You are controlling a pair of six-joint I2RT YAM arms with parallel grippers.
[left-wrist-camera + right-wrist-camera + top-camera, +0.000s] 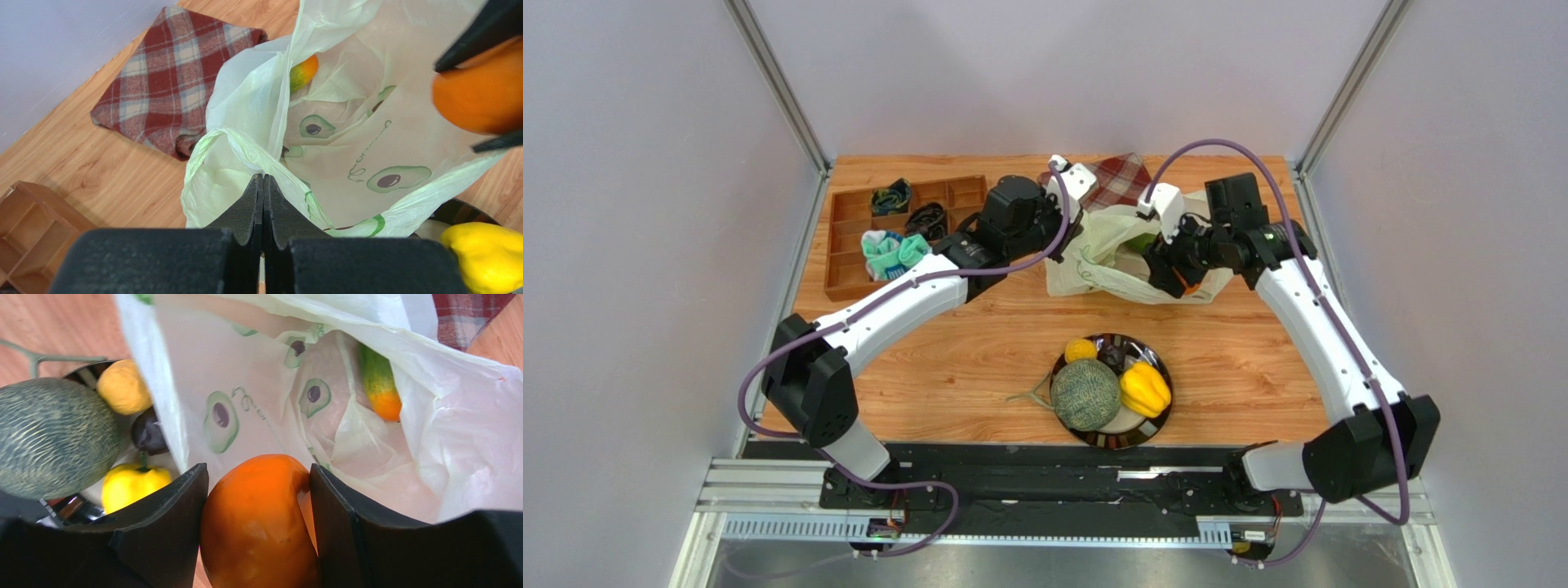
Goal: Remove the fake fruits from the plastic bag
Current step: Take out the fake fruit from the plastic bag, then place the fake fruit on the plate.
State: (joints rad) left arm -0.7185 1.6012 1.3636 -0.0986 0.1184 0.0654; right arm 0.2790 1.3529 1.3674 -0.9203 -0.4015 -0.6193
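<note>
The plastic bag (1100,251) lies with its mouth open, its rim pinched between the closed jaws of the left gripper (263,184); a taut hold there lets the mouth gape. The right gripper (258,474) clasps the round orange (258,527) at the mouth, and it is best lifted straight out, clear of the film. The green-orange mango (380,386) lies deeper inside, beyond the fingers.
</note>
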